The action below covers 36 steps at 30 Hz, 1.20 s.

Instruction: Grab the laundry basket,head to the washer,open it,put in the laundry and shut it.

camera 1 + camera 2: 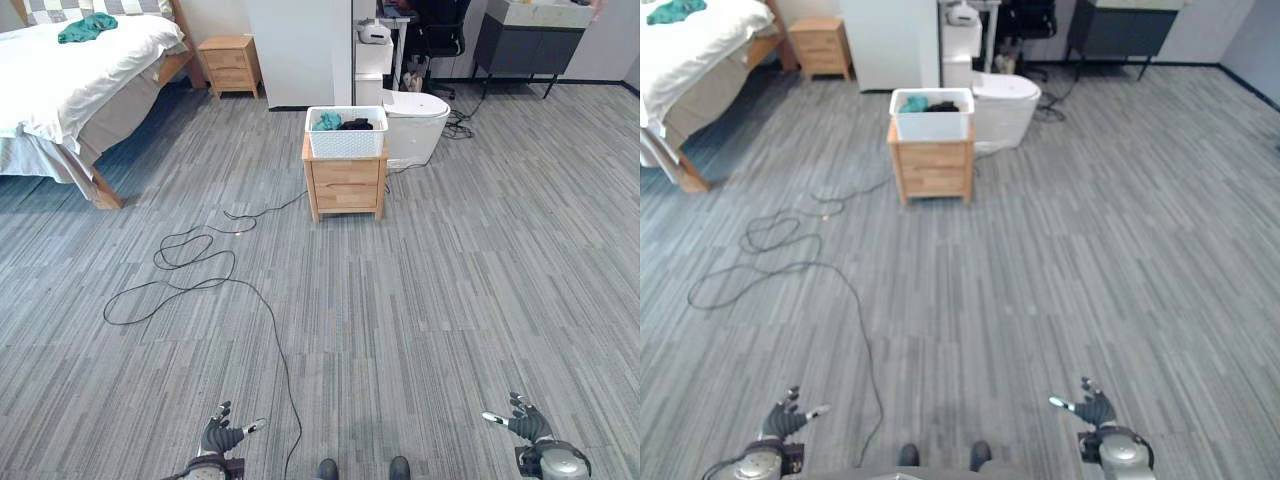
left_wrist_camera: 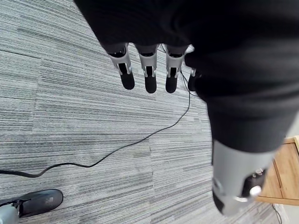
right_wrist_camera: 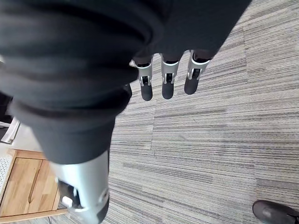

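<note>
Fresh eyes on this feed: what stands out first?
The white laundry basket with clothes in it sits atop a small wooden nightstand mid-room, a white toilet just behind it. Both hands, left hand and right hand, hang open and empty over the grey floor. A bed with a teal garment stands far left.

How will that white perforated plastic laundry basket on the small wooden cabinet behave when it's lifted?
The white perforated plastic laundry basket will probably feel light, since only a few clothes, a teal garment and a dark garment, lie in it. Its straight walls look fairly stiff. Resting on the small wooden cabinet, it might slide if nudged rather than lifted.
</note>
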Motion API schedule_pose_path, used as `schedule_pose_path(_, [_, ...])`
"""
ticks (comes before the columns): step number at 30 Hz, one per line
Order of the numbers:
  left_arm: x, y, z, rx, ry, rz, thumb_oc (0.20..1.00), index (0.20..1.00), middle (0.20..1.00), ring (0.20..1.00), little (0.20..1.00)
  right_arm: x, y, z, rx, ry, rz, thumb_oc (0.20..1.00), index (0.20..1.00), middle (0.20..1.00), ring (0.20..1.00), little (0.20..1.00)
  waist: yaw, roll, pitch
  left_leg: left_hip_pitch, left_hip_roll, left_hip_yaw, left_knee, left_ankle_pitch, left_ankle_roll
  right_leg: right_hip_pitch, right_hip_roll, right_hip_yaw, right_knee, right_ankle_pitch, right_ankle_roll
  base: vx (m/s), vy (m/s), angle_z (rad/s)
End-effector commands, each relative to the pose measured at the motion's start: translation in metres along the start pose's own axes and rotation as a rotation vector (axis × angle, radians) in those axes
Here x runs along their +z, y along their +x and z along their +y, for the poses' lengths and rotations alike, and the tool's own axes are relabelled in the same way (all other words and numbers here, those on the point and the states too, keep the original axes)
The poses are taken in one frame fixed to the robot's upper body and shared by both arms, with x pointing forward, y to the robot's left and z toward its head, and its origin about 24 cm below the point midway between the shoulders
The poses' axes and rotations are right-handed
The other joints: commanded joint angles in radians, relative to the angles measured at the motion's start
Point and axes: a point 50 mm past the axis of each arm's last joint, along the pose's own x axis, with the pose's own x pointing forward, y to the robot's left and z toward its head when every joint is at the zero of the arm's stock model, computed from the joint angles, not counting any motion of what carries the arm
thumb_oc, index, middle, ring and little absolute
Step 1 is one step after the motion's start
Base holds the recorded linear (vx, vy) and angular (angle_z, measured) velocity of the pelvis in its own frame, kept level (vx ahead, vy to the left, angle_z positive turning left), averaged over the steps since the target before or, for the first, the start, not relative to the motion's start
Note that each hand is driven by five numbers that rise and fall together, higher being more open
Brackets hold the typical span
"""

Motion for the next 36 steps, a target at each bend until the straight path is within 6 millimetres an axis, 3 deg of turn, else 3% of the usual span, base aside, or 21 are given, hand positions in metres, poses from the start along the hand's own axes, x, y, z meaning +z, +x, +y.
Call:
schedule_pose_path(1, [0.025, 0.008, 0.012, 0.028, -0.004, -0.088, 1.0, 1.0, 1.0, 1.0, 1.0, 0.018, 0.005, 0.006, 0.004, -0.008, -0.076, 1.0, 1.0, 1.0, 1.0, 1.0, -0.005, -0.047, -0.005, 0.013, -0.011, 0.012, 0.058, -0.087, -0.016, 0.012, -0.033, 0.009, 0.019, -0.066, 0.073, 0.0, 0.0, 0.0])
schedule_pose_path(10, [0.024, 0.007, 0.018, 0.054, -0.007, -0.082, 1.0, 1.0, 1.0, 1.0, 1.0, 0.014, 0.006, 0.002, -0.021, 0.037, -0.05, 1.0, 1.0, 1.0, 1.0, 1.0, 0.004, -0.054, 0.002, -0.017, -0.02, 0.016, 0.096, -0.108, -0.006, -0.001, -0.046, 0.004, 0.038, -0.068, 0.081, 0.02, 0.041, 0.0])
schedule_pose_path(20, [0.039, 0.006, 0.03, 0.102, -0.053, -0.15, 1.0, 1.0, 1.0, 1.0, 1.0, 0.037, 0.012, 0.002, -0.037, 0.06, -0.11, 1.0, 1.0, 1.0, 1.0, 1.0, 0.027, -0.062, 0.036, -0.122, -0.051, 0.021, 0.21, -0.157, 0.02, -0.073, -0.089, 0.027, 0.095, -0.065, 0.109, 0.01, 0.118, -0.02])
schedule_pose_path(25, [0.043, 0.005, 0.039, 0.118, -0.051, -0.164, 1.0, 1.0, 1.0, 1.0, 1.0, 0.052, 0.014, 0.004, -0.027, 0.065, -0.157, 1.0, 1.0, 1.0, 1.0, 1.0, 0.028, -0.061, 0.055, -0.13, -0.061, 0.02, 0.222, -0.177, 0.044, -0.146, -0.097, 0.056, 0.227, -0.07, 0.13, 0.02, 0.133, -0.19])
schedule_pose_path(27, [0.047, 0.006, 0.037, 0.117, -0.064, -0.175, 1.0, 1.0, 1.0, 1.0, 1.0, 0.062, 0.015, 0.007, -0.017, 0.051, -0.196, 1.0, 1.0, 1.0, 1.0, 1.0, 0.024, -0.06, 0.076, -0.112, -0.062, 0.02, 0.224, -0.189, 0.052, -0.208, -0.095, 0.044, 0.308, -0.054, 0.133, 0.12, 0.141, -0.19])
schedule_pose_path(32, [0.047, 0.009, 0.029, 0.097, -0.075, -0.167, 1.0, 1.0, 1.0, 1.0, 1.0, 0.073, 0.013, 0.008, -0.007, 0.031, -0.246, 1.0, 1.0, 1.0, 1.0, 1.0, -0.004, -0.069, 0.102, -0.017, -0.076, 0.006, 0.171, -0.217, 0.056, -0.319, -0.067, -0.038, 0.208, 0.018, 0.131, 0.2, 0.014, -0.06])
schedule_pose_path(36, [0.048, 0.011, 0.021, 0.082, -0.067, -0.167, 1.0, 1.0, 1.0, 1.0, 1.0, 0.074, 0.013, 0.008, -0.01, 0.02, -0.251, 1.0, 1.0, 1.0, 1.0, 1.0, -0.024, -0.064, 0.115, 0.037, -0.079, -0.013, 0.149, -0.234, 0.047, -0.357, -0.058, -0.095, 0.154, 0.031, 0.139, 0.21, -0.035, 0.17])
